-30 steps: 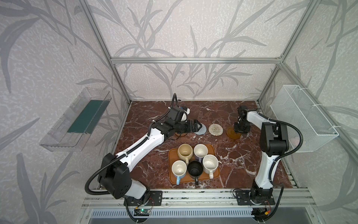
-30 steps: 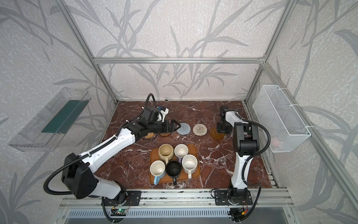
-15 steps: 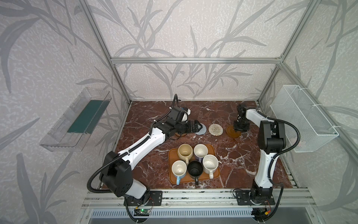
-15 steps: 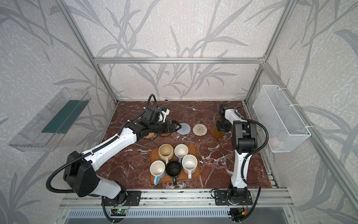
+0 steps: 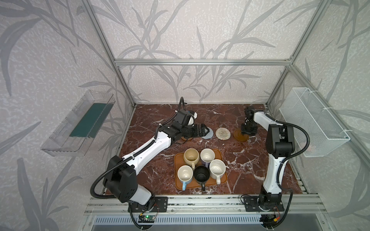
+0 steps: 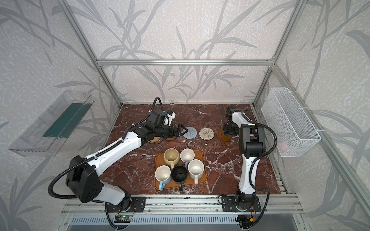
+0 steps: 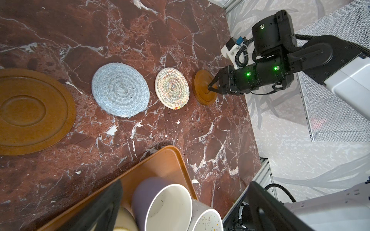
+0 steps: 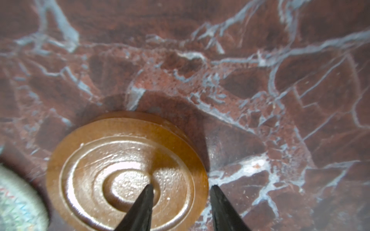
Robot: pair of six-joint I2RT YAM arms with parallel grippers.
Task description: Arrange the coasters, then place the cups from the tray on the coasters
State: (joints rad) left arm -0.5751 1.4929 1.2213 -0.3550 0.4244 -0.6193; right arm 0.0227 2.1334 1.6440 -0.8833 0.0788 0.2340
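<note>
Several coasters lie in a row: tan woven [image 6: 154, 139] and brown [image 6: 171, 138] half under my left arm, blue-grey [image 6: 190, 132], cream [image 6: 206, 133], and a brown coaster [image 6: 223, 136] at the right. My right gripper [image 8: 181, 187] is open, one finger over that brown coaster [image 8: 124, 170] and the other just off its rim. My left gripper [image 5: 206, 129] hangs wide open and empty at the blue-grey coaster's [image 5: 209, 135] edge. The tray [image 5: 223, 181] holds the cups: beige [image 5: 191, 157], lavender [image 5: 207, 156], white [image 5: 217, 169], black [image 5: 201, 174], light blue [image 5: 185, 173].
A white wire basket [image 5: 312, 120] hangs on the right wall and a clear plastic bin [image 5: 80, 124] on the left wall. Aluminium frame posts stand at the table's corners. The tray sits near the front edge between both arm bases.
My right gripper's jaws have spread apart at the right-hand brown coaster, which lies flat. The left arm has hardly moved.
</note>
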